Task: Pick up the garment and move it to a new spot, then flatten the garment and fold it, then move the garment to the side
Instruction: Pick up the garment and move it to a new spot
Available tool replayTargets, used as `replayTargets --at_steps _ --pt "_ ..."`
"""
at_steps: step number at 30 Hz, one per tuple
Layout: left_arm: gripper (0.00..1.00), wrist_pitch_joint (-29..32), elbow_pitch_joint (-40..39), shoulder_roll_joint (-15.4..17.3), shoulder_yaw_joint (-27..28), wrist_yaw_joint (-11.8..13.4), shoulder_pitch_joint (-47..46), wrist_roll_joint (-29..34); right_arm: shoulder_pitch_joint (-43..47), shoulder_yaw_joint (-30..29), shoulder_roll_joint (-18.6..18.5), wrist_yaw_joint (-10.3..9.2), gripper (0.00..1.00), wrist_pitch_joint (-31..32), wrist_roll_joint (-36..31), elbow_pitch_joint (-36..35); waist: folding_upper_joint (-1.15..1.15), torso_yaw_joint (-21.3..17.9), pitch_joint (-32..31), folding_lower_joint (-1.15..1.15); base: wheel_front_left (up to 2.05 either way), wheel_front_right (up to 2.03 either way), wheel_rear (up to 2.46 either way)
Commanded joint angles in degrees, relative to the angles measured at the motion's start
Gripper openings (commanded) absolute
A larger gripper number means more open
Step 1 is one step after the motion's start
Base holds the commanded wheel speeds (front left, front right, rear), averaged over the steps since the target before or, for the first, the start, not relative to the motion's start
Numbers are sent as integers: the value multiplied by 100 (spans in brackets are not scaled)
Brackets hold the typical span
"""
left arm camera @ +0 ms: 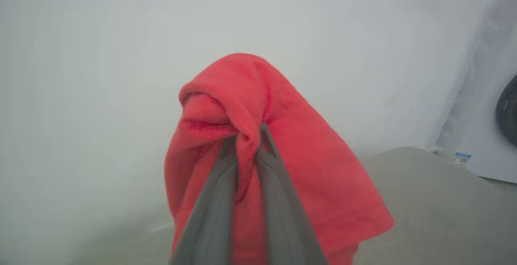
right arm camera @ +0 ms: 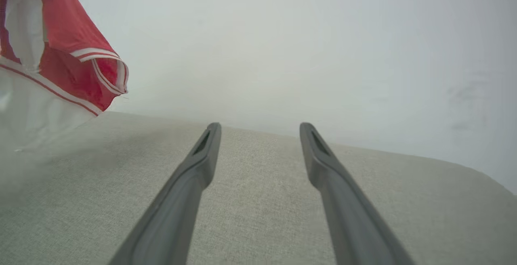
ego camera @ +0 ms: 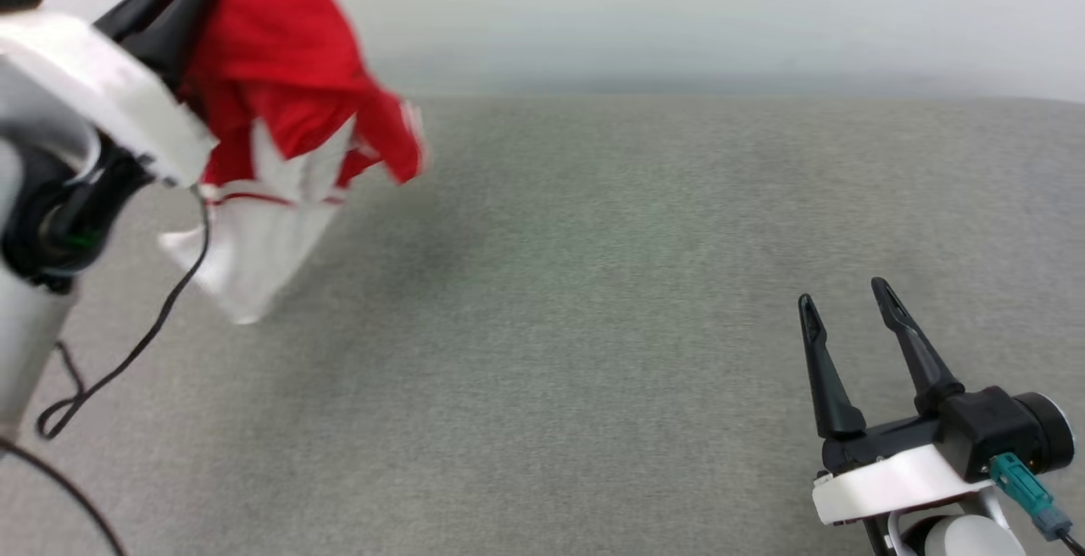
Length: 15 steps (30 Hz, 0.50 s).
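One pinch only: left gripper (left arm camera: 247,135) grips the garment (ego camera: 280,56) aloft, right gripper (ego camera: 842,293) gapes empty. I'd lower it slowly so it spreads.

The grey surface (ego camera: 593,327) is viewed from the head, forward and down. The garment (left arm camera: 307,168) is met at very close range from the left wrist (pale wall (left arm camera: 80,75) behind). From the right wrist, low over the surface, that garment is shared at the left edge.
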Motion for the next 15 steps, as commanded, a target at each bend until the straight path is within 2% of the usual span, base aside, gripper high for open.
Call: replayTargets --at_steps 1,9,15 --pt "0 -79 -79 -96 13 53 -135 54 72 2 -3 -4 100 -10 12 3 0 -173 -125 2 0 0 0" --pt "0 -728 -626 -1151 -197 555 -511 499 61 -215 -2 -4 100 -10 91 -68 0 -621 -58 2 0 0 0" --pt "0 -1346 -424 -2057 -678 848 155 690 -18 -369 -1 -4 100 -10 88 -100 0 -931 35 2 0 0 0"
